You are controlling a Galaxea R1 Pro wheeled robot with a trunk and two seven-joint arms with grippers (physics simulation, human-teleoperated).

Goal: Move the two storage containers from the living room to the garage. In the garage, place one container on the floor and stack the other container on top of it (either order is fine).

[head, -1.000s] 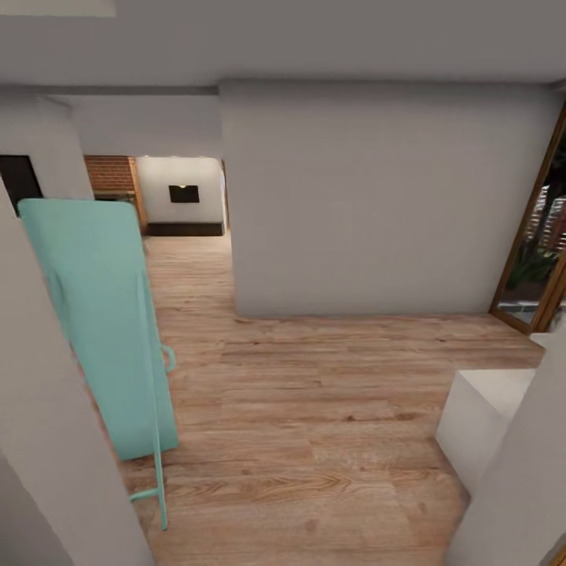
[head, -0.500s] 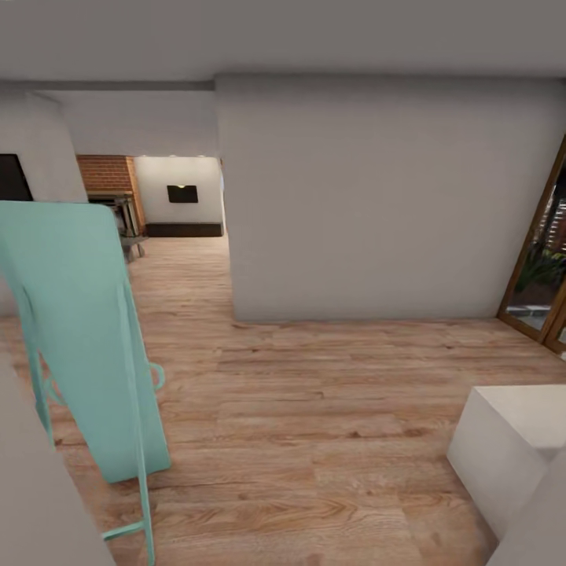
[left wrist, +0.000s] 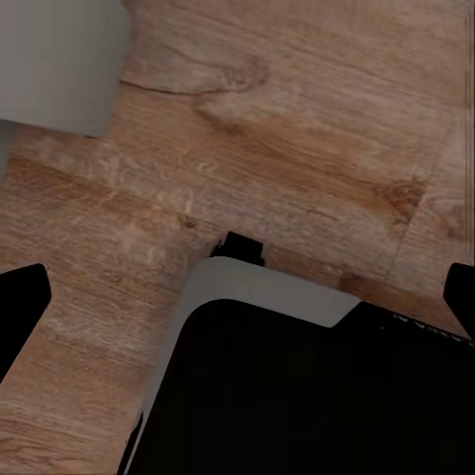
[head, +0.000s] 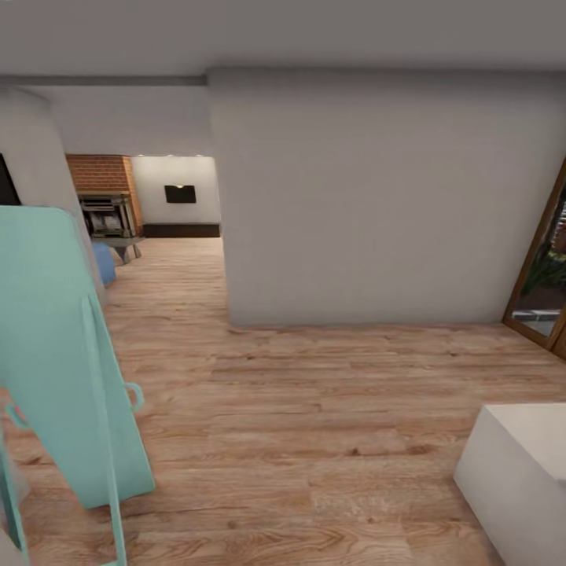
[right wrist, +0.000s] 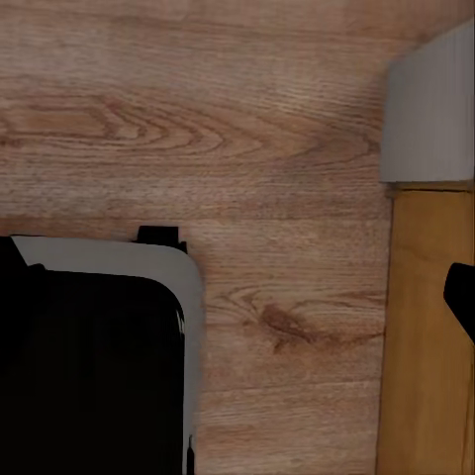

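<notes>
Living room (head: pixel 118 204) brick chimney beyond plank hallway.

I'm looking into a home: wood-plank floor (head: pixel 314 409), plain white walls (head: pixel 377 204), a brick chimney (head: pixel 98 173) over a fireplace (head: pixel 106 216), and a wood-framed glass door (head: pixel 542 283).
</notes>
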